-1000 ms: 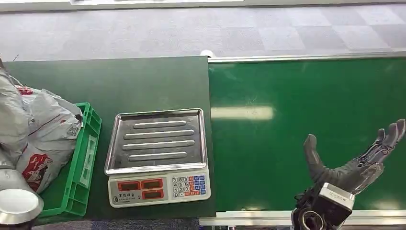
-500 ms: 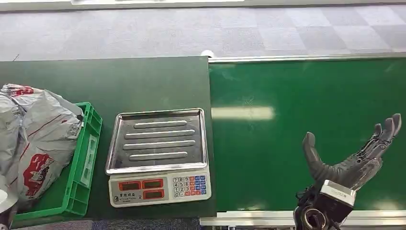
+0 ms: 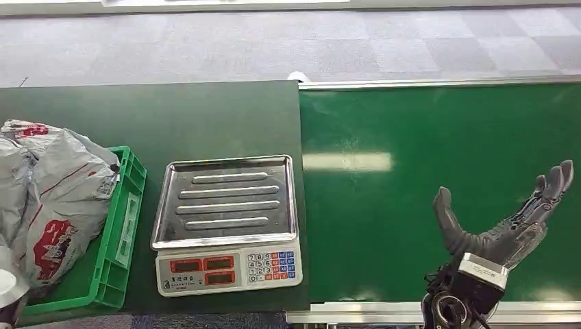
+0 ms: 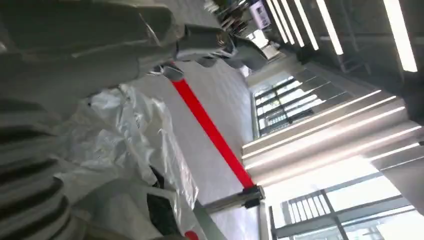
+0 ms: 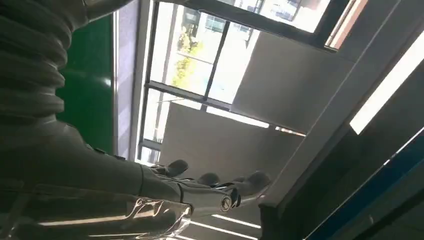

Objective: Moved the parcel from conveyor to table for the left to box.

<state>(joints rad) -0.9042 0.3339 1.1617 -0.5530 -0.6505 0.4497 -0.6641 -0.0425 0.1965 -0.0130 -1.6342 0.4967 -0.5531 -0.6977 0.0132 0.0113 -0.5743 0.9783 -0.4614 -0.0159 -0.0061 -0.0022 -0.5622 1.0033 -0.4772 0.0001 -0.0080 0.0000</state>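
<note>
right hand [image 3: 503, 229] hovers over the conveyor [image 3: 384, 205], fingers spread, empty.

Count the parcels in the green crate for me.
2 visible: a grey parcel with red print against the green crate wall, another grey parcel at the frame's left edge. More may be hidden.

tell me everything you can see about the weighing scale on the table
The weighing scale sits flat on the dark green table, between the green crate and the conveyor belt. Its shiny ribbed metal tray is bare. The white front panel carries three red displays and a keypad with blue and red keys. Nothing rests on it, and neither hand touches it.
</note>
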